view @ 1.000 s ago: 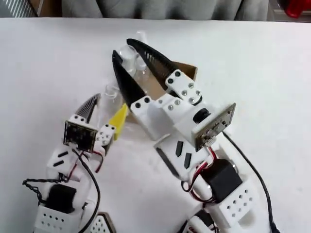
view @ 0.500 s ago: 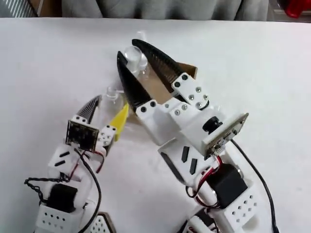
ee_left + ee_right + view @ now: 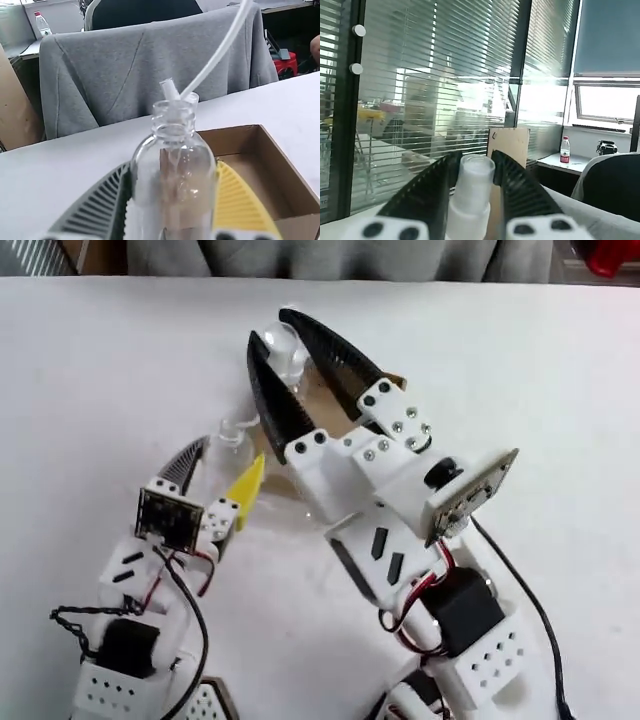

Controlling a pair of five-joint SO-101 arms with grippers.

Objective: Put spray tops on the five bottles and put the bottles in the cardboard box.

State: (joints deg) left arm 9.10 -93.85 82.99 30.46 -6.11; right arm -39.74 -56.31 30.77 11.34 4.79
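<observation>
Bottle [image 3: 172, 185] and spray top [image 3: 470, 192] are each being held close to the box [image 3: 280, 175]. Your left pincer [image 3: 230, 452] is clamping the clear bottle between its grey and yellow fingers. It is keeping the bottle upright just beside the box, on the side toward your left arm. The bottle's neck is standing open.

Your right pincer [image 3: 275, 330] is gripping the white spray top between its two black fingers, over the box's far edge as the high view shows it. The top's thin tube [image 3: 215, 55] is slanting down to the bottle's mouth. You cannot tell from these views whether its end is sitting inside the neck.

The box is lying open side up on the white table [image 3: 100, 370], partly under your right arm. A chair [image 3: 100, 85] draped in grey cloth is standing beyond the box, past the table's far edge.
</observation>
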